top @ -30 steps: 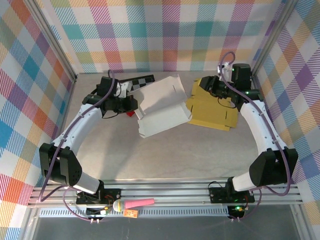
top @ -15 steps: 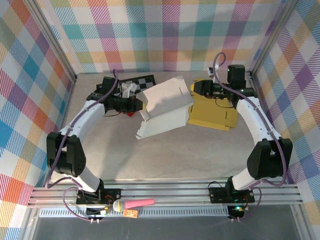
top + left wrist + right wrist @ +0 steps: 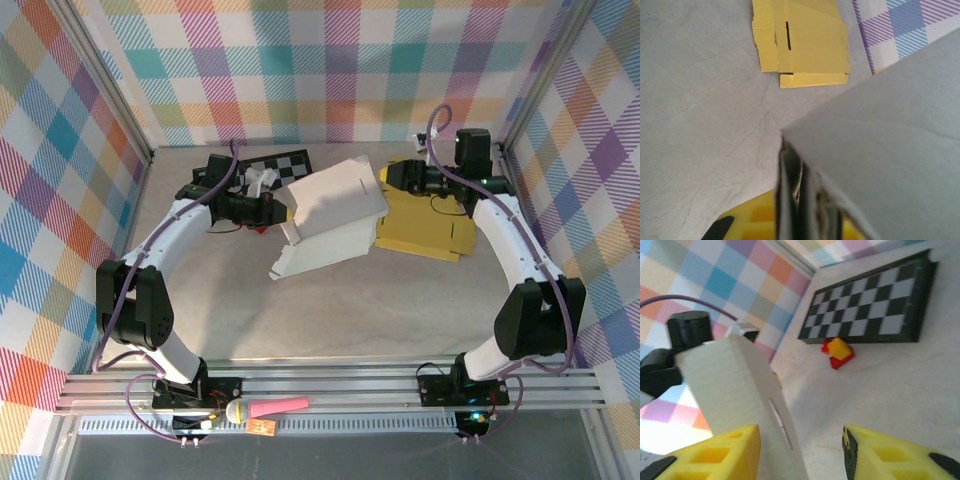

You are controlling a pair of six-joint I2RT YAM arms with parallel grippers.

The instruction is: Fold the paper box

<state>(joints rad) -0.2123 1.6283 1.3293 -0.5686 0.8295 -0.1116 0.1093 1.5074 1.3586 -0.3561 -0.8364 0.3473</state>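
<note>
The white paper box [image 3: 335, 210] is clamped edgewise by the left gripper [image 3: 278, 208]. The jaws of the right gripper [image 3: 390, 178] are seen parted at its flap.

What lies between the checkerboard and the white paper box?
In the right wrist view, a red and yellow toy block lies beside the checkerboard, with bare table between it and the white paper box.

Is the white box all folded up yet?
Not yet. Done: the white box looks partly shaped, with walls bent up and its lid flap tilted over it. In hand: the left gripper pinches its left edge, and the right gripper is open at the lid's right side. Left: the lid is not pressed down or tucked in. The yellow box beside it lies flat.
</note>
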